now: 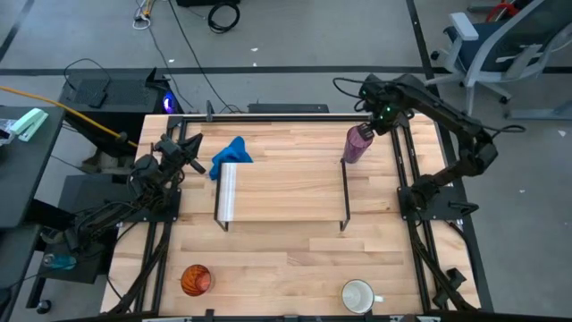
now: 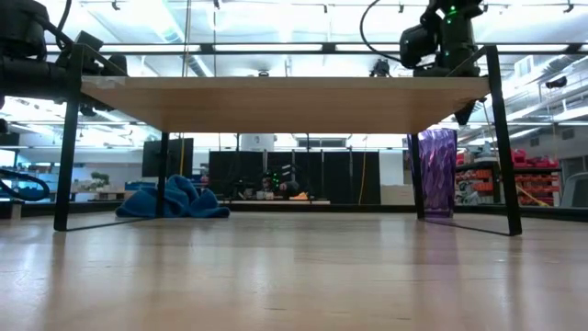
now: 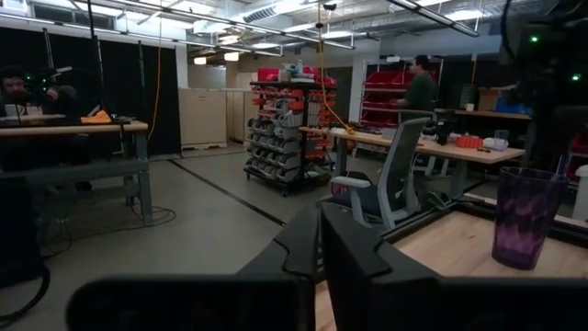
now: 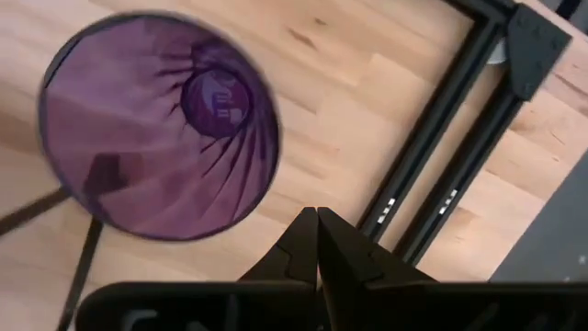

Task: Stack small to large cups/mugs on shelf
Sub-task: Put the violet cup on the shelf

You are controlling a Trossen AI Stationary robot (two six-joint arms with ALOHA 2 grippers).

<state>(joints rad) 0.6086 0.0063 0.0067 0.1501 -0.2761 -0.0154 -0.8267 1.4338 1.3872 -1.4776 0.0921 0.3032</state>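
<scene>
The purple tumbler (image 1: pixel 357 144) stands upright on its base on the tabletop, just off the shelf's (image 1: pixel 286 192) far right corner; it also shows in the low view (image 2: pixel 438 172) and the right wrist view (image 4: pixel 156 124). My right gripper (image 4: pixel 317 230) is shut and hovers above it, slightly to the far right (image 1: pixel 374 123), touching nothing. The orange cup (image 1: pixel 195 280) and the white mug (image 1: pixel 359 295) stand near the table's near edge. My left gripper (image 1: pixel 198 165) is shut and empty at the far left, beside the blue cloth (image 1: pixel 231 154).
The blue cloth lies bunched on the table at the shelf's far left corner (image 2: pixel 175 199). The shelf board (image 2: pixel 276 101) stands on thin black legs mid-table. Black frame rails (image 4: pixel 441 156) run along the table's right side. A person sits in the room beyond (image 3: pixel 14 87).
</scene>
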